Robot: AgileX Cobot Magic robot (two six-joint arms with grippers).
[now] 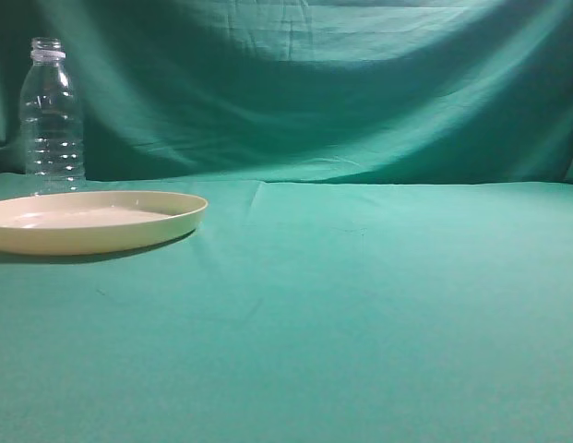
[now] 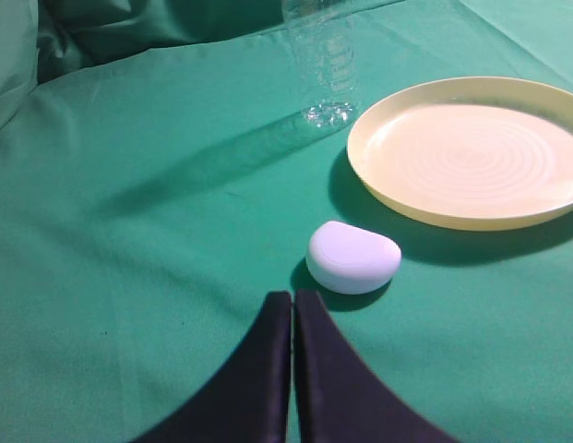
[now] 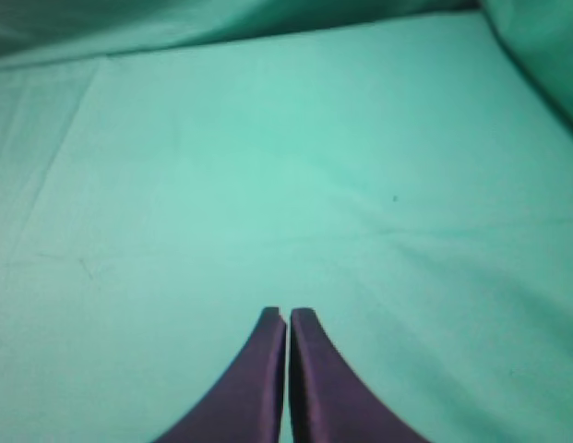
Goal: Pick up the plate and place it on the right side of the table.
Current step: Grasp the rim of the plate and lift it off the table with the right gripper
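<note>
On the left side of the worktop (image 1: 360,314), the plate (image 1: 92,220) lies flat on the teal cloth, with a clear ribbed bottle (image 1: 52,115) standing upright just behind it and a small white rounded object (image 2: 352,257) near its rim in the left wrist view. It looks like thin moulded plastic: light, stiff enough to keep its shape when lifted by one edge, and smooth, so likely slippery between hard pads. Its low raised rim is the only place to take hold; a pinch across the rim (image 2: 424,214) on the side nearest the left arm seems best, one finger over the lip and one under it. Because it sits flush on cloth, the lower finger may snag fabric or push the plate away, possibly against the bottle. Neither arm shows in the exterior view. The left end effector (image 2: 292,300) hovers above the cloth, short of the plate and white object, fingers pressed together and gripping nothing. The right end effector (image 3: 287,316) hangs over bare cloth well away from the plate, likewise closed and empty.
</note>
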